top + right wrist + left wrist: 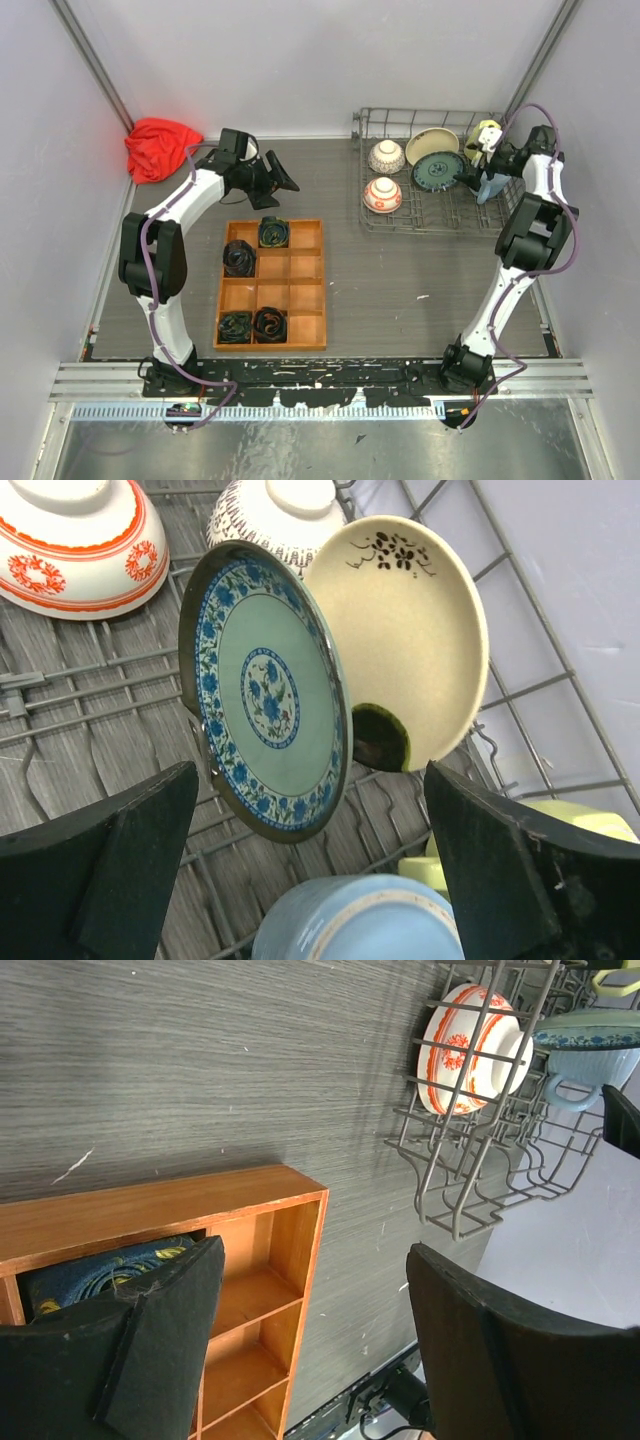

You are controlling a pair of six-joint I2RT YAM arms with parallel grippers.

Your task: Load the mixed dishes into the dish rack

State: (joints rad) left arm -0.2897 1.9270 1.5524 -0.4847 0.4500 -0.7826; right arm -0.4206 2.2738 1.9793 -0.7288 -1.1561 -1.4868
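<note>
The dish rack (pixel 430 226) stands at the back right. In it are a white-and-red bowl, a white-and-brown bowl, the teal patterned plate (pixel 438 171) and the cream plate (pixel 431 145) upright on edge, the yellow mug (pixel 484 134) and the light blue cup (pixel 490 187). My right gripper (pixel 476 168) is open over the rack's right end. In the right wrist view the blue cup (pixel 360 925) sits low between its fingers (pixel 110 870), with the teal plate (pixel 265 695), cream plate (pixel 420 630) and mug (pixel 585 825) beyond. My left gripper (pixel 286 184) is open and empty, above the table.
An orange-brown wooden compartment tray (pixel 300 285) lies mid-table, with dark rolled items (pixel 273 232) in several cells. A red cloth (pixel 160 147) sits at the back left corner. The enclosure walls stand close behind and beside the rack. The left wrist view shows the tray (pixel 265 1260) and rack corner (pixel 450 1160).
</note>
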